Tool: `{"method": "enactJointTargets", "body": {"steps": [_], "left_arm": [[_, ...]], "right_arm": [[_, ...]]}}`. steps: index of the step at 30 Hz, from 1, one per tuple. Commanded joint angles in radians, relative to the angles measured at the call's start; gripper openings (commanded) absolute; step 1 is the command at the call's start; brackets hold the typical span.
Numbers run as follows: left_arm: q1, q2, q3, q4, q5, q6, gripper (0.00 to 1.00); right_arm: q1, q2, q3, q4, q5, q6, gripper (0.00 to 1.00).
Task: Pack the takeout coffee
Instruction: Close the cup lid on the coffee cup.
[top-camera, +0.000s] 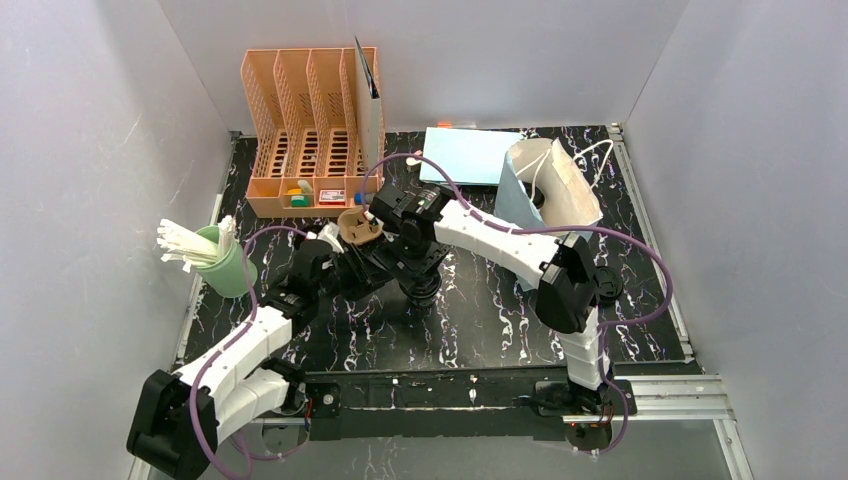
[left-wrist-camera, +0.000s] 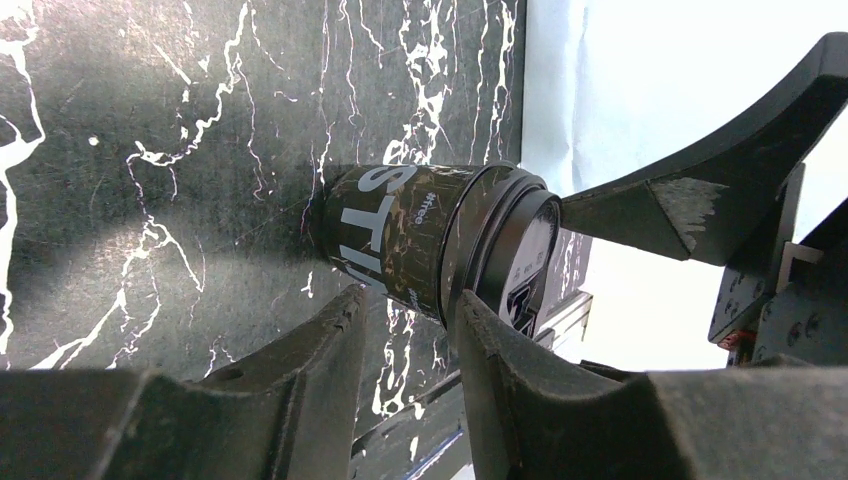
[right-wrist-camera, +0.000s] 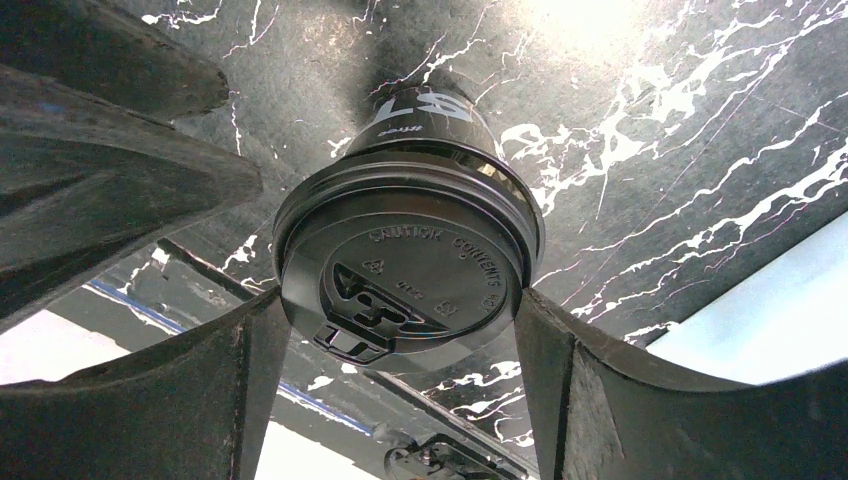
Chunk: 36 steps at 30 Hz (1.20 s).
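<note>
Cup (left-wrist-camera: 400, 235), dark marbled with white lettering and embossed black lid (right-wrist-camera: 410, 290), stands on the surface (right-wrist-camera: 700, 120) left of the bag (top-camera: 560, 190). Right pincer (right-wrist-camera: 400, 310) clamps its lid; left pincer (left-wrist-camera: 410, 300) is parted, empty.

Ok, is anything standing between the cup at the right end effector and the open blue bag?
Nothing visible on the table between the coffee cup and the light-blue paper bag. The left end effector sits close by the cup, but on the side away from the bag.

Left pincer (left-wrist-camera: 405, 305) empty, right pincer (right-wrist-camera: 395, 322) tight around 1 cup (right-wrist-camera: 400, 260)
</note>
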Motion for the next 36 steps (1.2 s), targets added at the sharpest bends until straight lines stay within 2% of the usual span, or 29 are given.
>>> {"method": "enactJointTargets", "body": {"steps": [1,13,17,26,36], "left_arm": [[0.008,0.023,-0.023,0.087,0.045,-0.021,0.36],[0.009,0.053,-0.03,0.135,0.074,-0.025,0.38],[0.009,0.07,-0.033,0.156,0.086,-0.033,0.38],[0.009,0.043,-0.012,0.103,0.066,-0.01,0.38],[0.009,0.022,-0.004,0.077,0.053,-0.002,0.39]], "right_arm": [[0.008,0.028,0.05,-0.026,-0.005,-0.008,0.82],[0.012,0.058,0.072,-0.05,0.014,-0.012,0.85],[0.012,0.053,0.077,-0.05,0.013,-0.012,0.84],[0.021,0.021,0.128,-0.069,0.02,-0.009,0.86],[0.022,0.015,0.096,-0.051,0.057,-0.019,0.89]]}}
